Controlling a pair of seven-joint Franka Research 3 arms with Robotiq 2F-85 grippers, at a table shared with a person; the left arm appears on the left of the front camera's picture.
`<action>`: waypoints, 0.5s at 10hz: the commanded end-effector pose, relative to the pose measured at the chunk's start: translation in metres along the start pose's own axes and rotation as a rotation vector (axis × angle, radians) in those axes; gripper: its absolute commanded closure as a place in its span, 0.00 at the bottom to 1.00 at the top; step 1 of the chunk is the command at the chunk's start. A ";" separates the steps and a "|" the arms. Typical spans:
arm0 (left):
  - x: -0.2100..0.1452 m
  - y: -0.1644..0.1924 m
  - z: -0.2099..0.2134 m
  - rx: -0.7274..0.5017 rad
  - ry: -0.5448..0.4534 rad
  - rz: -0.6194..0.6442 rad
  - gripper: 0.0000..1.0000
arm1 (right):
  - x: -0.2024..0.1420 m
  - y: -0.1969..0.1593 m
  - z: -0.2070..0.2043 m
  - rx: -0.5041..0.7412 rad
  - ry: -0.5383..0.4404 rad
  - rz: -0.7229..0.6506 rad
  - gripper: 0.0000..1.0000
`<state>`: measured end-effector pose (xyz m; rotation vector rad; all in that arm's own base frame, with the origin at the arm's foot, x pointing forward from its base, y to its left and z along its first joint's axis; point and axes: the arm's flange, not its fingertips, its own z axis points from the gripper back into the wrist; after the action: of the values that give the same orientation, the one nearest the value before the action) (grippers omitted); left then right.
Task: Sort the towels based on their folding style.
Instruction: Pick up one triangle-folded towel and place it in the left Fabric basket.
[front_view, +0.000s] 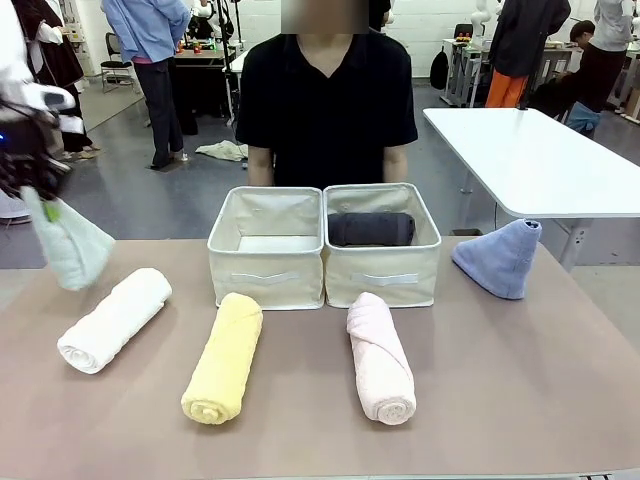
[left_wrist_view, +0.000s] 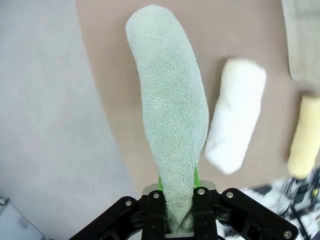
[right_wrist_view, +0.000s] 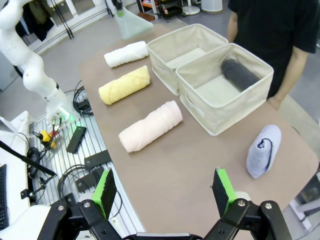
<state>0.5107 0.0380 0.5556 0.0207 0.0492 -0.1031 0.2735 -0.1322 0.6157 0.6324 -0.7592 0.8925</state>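
Observation:
My left gripper (front_view: 45, 205) is shut on the pale mint towel (front_view: 70, 245), holding it in the air beyond the table's left edge; in the left wrist view the mint towel (left_wrist_view: 172, 120) hangs from between the green pads. On the table lie the white roll (front_view: 115, 318), the yellow roll (front_view: 224, 357) and the pink roll (front_view: 380, 357). The dark grey roll (front_view: 371, 229) lies in the right bin (front_view: 385, 275). The periwinkle cone (front_view: 500, 257) stands at the right. My right gripper (right_wrist_view: 167, 192) is open, high above the table's near right part.
The left bin (front_view: 265, 272) stands beside the right one, with a person in black (front_view: 325, 100) standing right behind them. Cables and electronics (right_wrist_view: 75, 135) lie below the table's near edge. A white table (front_view: 535, 160) stands behind at the right.

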 end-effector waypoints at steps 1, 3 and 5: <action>-0.052 0.019 0.052 0.027 -0.025 -0.121 1.00 | 0.000 -0.001 -0.002 0.006 -0.009 0.008 0.00; -0.093 0.026 0.087 -0.001 -0.056 -0.222 1.00 | 0.000 -0.001 -0.002 0.006 -0.009 0.008 0.00; -0.117 0.035 0.093 -0.030 -0.115 -0.228 1.00 | 0.000 -0.001 -0.002 0.006 -0.009 0.008 0.00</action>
<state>0.4052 0.0790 0.6656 0.0033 -0.0265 -0.3217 0.2738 -0.1323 0.6155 0.6325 -0.7584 0.8919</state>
